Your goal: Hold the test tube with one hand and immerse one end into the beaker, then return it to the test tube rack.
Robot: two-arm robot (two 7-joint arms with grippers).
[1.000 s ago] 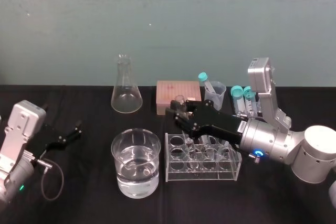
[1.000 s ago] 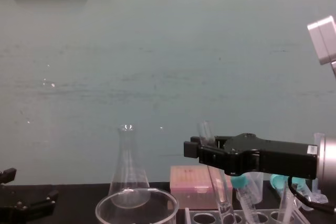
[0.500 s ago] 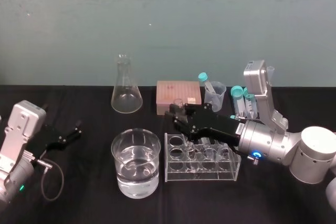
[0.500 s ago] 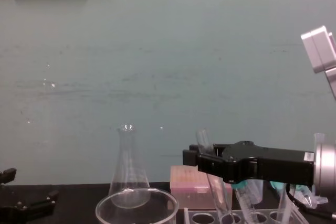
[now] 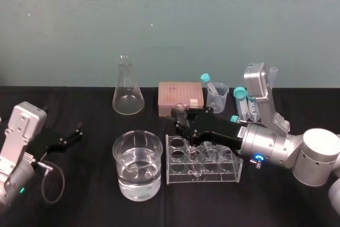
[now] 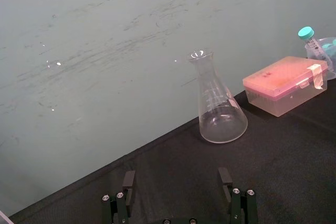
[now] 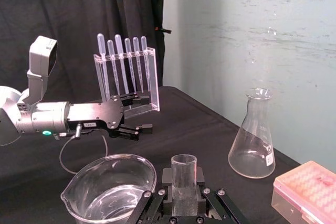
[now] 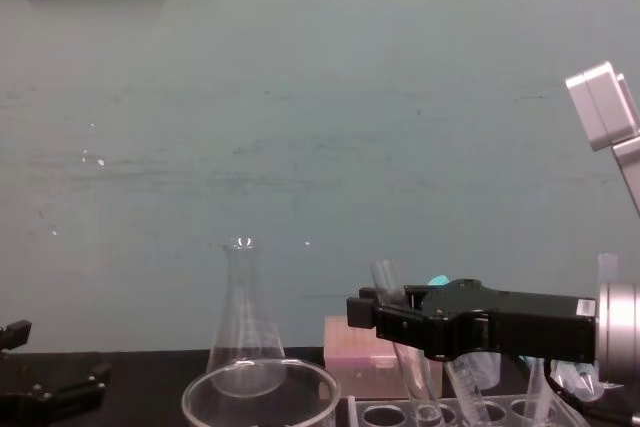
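Pinched slim clear glass test tube [image 7: 184,172] in black two-fingered right gripper [image 5: 181,119], lower end indistinct within clear plastic rack [image 5: 204,177], with left gripper [image 6: 177,178] idle, spread.

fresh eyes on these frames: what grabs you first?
The right gripper stands out first. It is shut on the tilted test tube just above the rack, and the tube's lower end reaches into a hole near the rack's left end. Next come the wide beaker holding water just left of the rack, and the left gripper, open and idle at the far left.
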